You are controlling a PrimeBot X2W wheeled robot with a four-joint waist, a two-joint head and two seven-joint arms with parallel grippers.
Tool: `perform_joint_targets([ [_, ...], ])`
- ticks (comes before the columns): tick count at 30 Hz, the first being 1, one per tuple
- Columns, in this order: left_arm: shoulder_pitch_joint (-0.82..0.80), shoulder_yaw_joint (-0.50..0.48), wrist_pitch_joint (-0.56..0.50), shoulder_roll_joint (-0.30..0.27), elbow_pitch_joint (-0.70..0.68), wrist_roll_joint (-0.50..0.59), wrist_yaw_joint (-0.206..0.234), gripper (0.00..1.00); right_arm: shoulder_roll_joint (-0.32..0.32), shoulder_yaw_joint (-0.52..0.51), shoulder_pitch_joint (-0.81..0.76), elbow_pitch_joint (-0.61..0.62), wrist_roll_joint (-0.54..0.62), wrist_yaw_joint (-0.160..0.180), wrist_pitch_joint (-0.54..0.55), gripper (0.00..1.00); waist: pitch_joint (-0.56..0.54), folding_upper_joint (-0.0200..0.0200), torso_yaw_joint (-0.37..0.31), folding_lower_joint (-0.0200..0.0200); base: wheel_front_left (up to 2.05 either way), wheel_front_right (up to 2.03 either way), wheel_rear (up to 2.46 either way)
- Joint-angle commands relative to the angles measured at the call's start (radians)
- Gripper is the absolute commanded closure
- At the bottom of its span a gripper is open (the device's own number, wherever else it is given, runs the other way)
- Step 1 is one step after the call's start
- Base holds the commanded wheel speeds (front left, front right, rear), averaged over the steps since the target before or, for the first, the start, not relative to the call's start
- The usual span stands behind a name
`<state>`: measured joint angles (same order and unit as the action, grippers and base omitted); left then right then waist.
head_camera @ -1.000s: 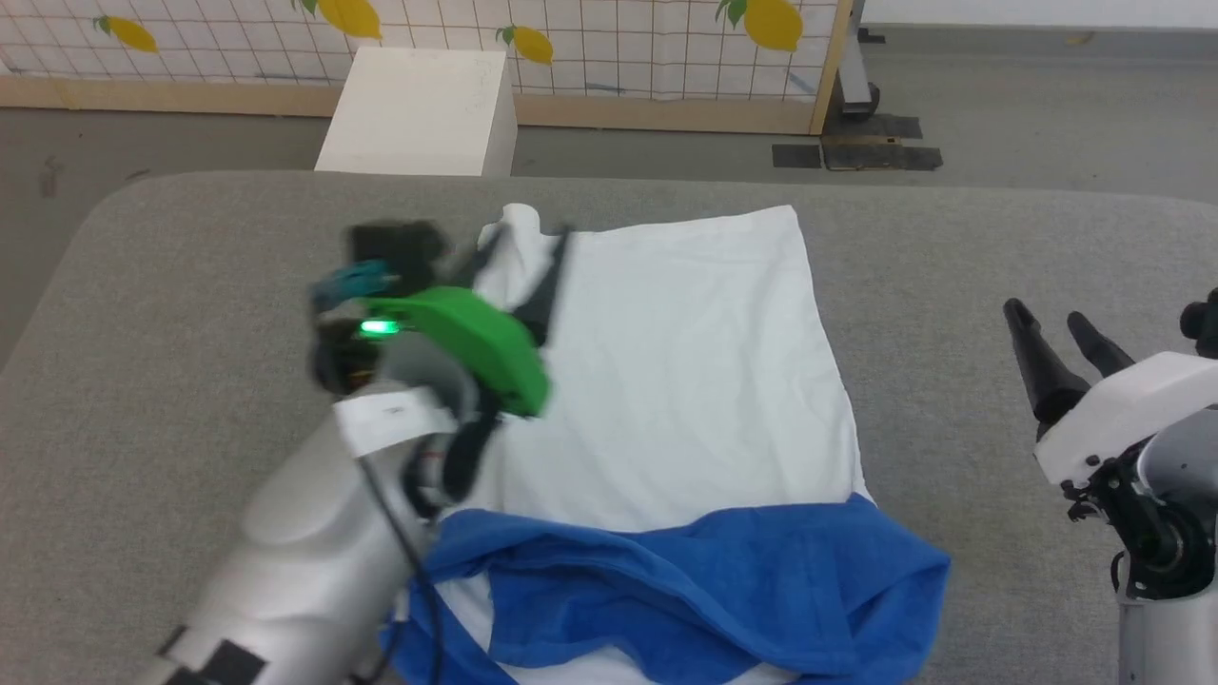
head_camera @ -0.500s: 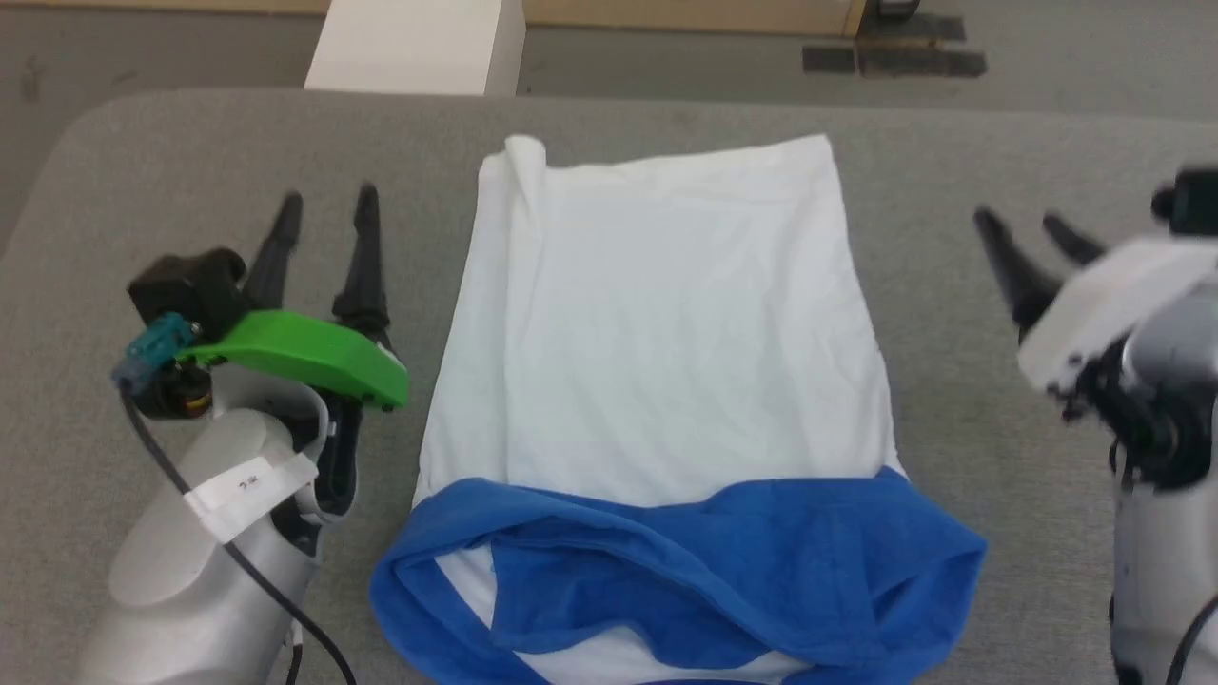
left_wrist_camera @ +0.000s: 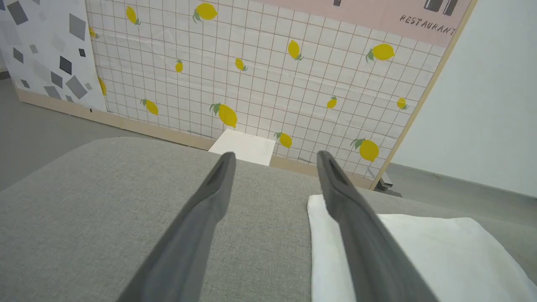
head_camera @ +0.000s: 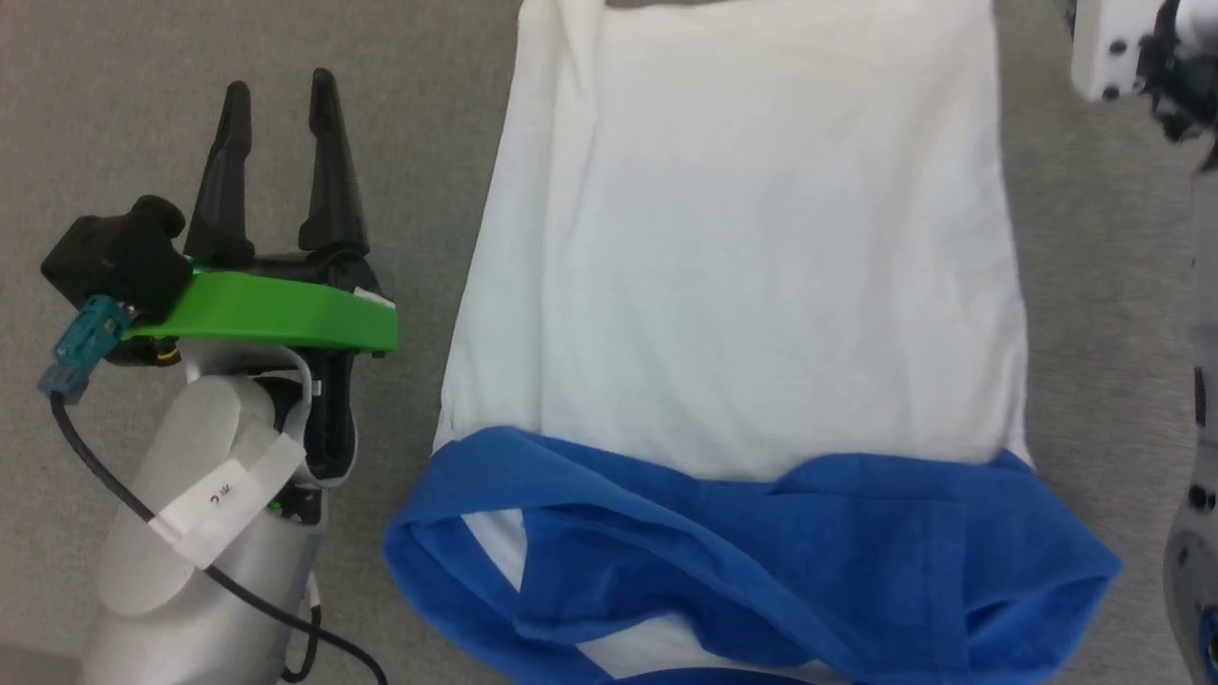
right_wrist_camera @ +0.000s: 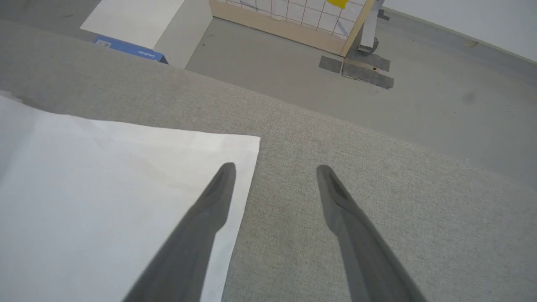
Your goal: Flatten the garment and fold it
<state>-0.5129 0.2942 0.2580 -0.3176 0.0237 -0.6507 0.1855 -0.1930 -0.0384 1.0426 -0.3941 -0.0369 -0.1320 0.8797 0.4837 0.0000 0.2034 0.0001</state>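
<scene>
garment [head_camera: 742, 285]: soft matt cloth, lightly creased
counter [head_camera: 143, 76]: grey woven fabric, rough, matt
left pincer [head_camera: 279, 84]: dark matt plastic
green bracket [head_camera: 276, 319]: smooth plastic, slight sheen
forearm [head_camera: 190, 533]: smooth silvery shell

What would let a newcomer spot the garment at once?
Start from the wide grey table. The garment lies along its middle, just right of the open left gripper. Its flat white panel and bunched royal-blue near end set it apart from the plain grey around.

Staged robot test lab, shown by: freestanding lemon-print backdrop panel [left_wrist_camera: 268, 75], taped grey floor [right_wrist_camera: 419, 96], cloth-covered work table [left_wrist_camera: 84, 209]
</scene>
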Motion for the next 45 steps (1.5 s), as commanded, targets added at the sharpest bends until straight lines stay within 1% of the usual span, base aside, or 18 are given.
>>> perform_joint_targets([
  [1, 0.001, -0.006, 0.004, 0.015, -0.002, 0.009, -0.006, 0.00, 0.000, -0.009, 0.033, -0.027, 0.023, 0.001, 0.017, 0.00, 0.120, 0.0000, 0.097, -0.0001, 0.00, 0.00, 0.00],
  [3, -0.003, -0.010, 0.004, 0.035, 0.004, 0.015, -0.015, 0.00, -0.010, 0.000, 0.064, -0.066, 0.067, 0.001, 0.046, 0.00, 0.137, 0.0000, 0.115, -0.0001, 0.00, 0.00, 0.00],
  [8, -0.009, -0.028, 0.004, 0.078, 0.021, 0.033, -0.044, 0.00, -0.005, 0.011, 0.118, -0.134, 0.132, 0.001, 0.095, 0.00, 0.172, 0.0000, 0.138, -0.0001, 0.00, 0.00, 0.00],
  [12, -0.008, -0.040, 0.004, 0.104, 0.037, 0.050, -0.064, 0.00, 0.001, 0.039, 0.134, -0.169, 0.149, 0.001, 0.106, 0.00, 0.185, 0.0000, 0.145, -0.0001, 0.00, 0.00, 0.00],
  [17, -0.006, -0.058, 0.004, 0.124, 0.056, 0.069, -0.085, 0.00, -0.013, 0.071, 0.132, -0.210, 0.144, 0.001, 0.151, 0.00, 0.183, 0.0000, 0.144, -0.0001, 0.00, 0.00, 0.00],
  [18, -0.006, -0.062, 0.004, 0.127, 0.061, 0.072, -0.089, 0.00, -0.017, 0.069, 0.130, -0.219, 0.138, 0.001, 0.172, 0.09, 0.180, 0.0000, 0.142, -0.0001, 0.00, 0.00, 0.00],
  [19, -0.005, -0.065, 0.004, 0.128, 0.066, 0.075, -0.092, 0.00, -0.017, 0.064, 0.129, -0.222, 0.134, 0.001, 0.185, 0.62, 0.177, 0.0000, 0.140, -0.0001, 0.00, 0.00, 0.00],
  [20, -0.004, -0.068, 0.004, 0.129, 0.071, 0.078, -0.096, 0.00, -0.018, 0.058, 0.129, -0.221, 0.129, 0.001, 0.196, 0.95, 0.173, 0.0000, 0.136, -0.0001, 0.00, 0.00, 0.00],
  [21, -0.003, -0.071, 0.004, 0.129, 0.075, 0.079, -0.099, 0.00, -0.020, 0.057, 0.129, -0.217, 0.128, 0.001, 0.197, 1.00, 0.168, 0.0000, 0.131, -0.0001, 0.00, 0.00, 0.00],
  [23, -0.002, -0.079, 0.004, 0.128, 0.082, 0.082, -0.103, 0.00, -0.024, 0.051, 0.126, -0.202, 0.125, 0.001, 0.190, 1.00, 0.155, 0.0000, 0.119, -0.0001, 0.00, 0.00, 0.00],
  [27, 0.002, -0.089, 0.003, 0.111, 0.098, 0.085, -0.112, 0.00, -0.025, 0.023, 0.117, -0.164, 0.096, 0.001, 0.120, 1.00, 0.113, 0.0000, 0.083, -0.0001, 0.00, 0.00, 0.00],
  [31, -0.018, -0.098, -0.024, 0.071, 0.106, 0.084, -0.123, 0.00, -0.025, -0.008, 0.099, -0.134, 0.053, 0.001, 0.013, 1.00, 0.063, 0.0000, 0.038, -0.0001, 0.00, 0.00, 0.00],
  [33, -0.044, -0.103, -0.060, 0.041, 0.110, 0.081, -0.131, 0.00, -0.026, -0.008, 0.087, -0.125, 0.039, 0.001, -0.025, 1.00, 0.042, 0.0000, 0.014, -0.0001, 0.00, 0.00, 0.00],
  [36, -0.116, -0.097, -0.157, -0.004, 0.125, 0.068, -0.154, 0.00, -0.036, -0.003, 0.074, -0.110, 0.020, 0.001, -0.062, 1.00, 0.029, 0.0000, -0.015, -0.0001, 0.00, 0.00, 0.00],
  [37, -0.142, -0.096, -0.192, -0.011, 0.133, 0.054, -0.162, 0.00, -0.037, 0.001, 0.071, -0.106, 0.012, 0.001, -0.069, 1.00, 0.029, 0.0000, -0.024, -0.0001, 0.00, 0.00, 0.00],
  [41, -0.292, -0.065, -0.391, -0.062, 0.195, 0.026, -0.194, 0.00, -0.029, 0.034, 0.068, -0.083, -0.026, 0.001, -0.088, 1.00, 0.045, 0.0000, -0.066, -0.0001, 0.00, 0.00, 0.00],
  [43, -0.364, -0.037, -0.515, -0.080, 0.246, 0.012, -0.208, 0.00, -0.021, 0.051, 0.070, -0.070, -0.045, 0.001, -0.092, 1.00, 0.059, 0.0000, -0.088, -0.0001, 0.00, 0.00, 0.00],
  [45, -0.432, -0.015, -0.625, -0.086, 0.295, -0.010, -0.222, 0.00, -0.013, 0.073, 0.073, -0.058, -0.062, 0.001, -0.095, 1.00, 0.076, 0.0000, -0.110, -0.0001, 0.00, 0.00, 0.00],
])
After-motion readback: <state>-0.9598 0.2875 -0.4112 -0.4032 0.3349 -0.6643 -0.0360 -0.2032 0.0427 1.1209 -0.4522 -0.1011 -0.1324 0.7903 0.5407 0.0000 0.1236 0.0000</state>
